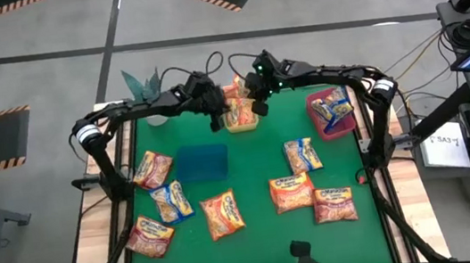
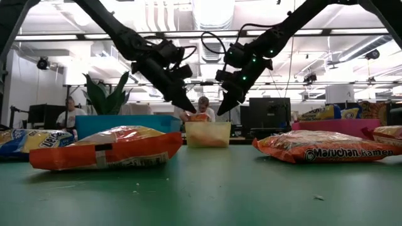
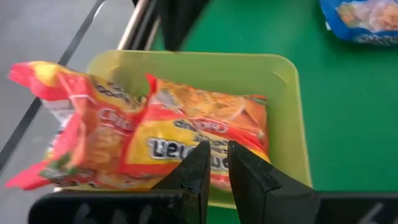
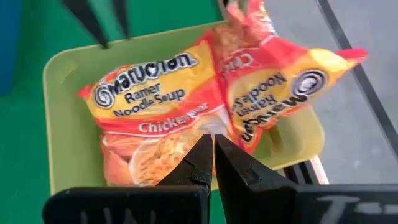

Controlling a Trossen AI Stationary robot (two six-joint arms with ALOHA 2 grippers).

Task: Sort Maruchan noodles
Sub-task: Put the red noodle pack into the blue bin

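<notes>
We saw two glossy orange Maruchan packets (image 4: 155, 118) crammed in the yellow bin (image 4: 62, 124) at the table's far edge, one flat, one (image 4: 280, 87) tilted over the rim (legible only in wrist views). Left gripper (image 3: 214, 165) hovered nearly closed, empty; right gripper (image 4: 210, 158) closed, empty.

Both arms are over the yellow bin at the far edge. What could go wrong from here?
1. One orange packet leans over the yellow bin's rim on the side nearest the table edge; a nudge might tip it out, possibly off the table.
2. The left gripper and right gripper hang close together over that bin, so they may collide.
3. Two packets already crowd the bin; another orange one may not settle inside.
</notes>
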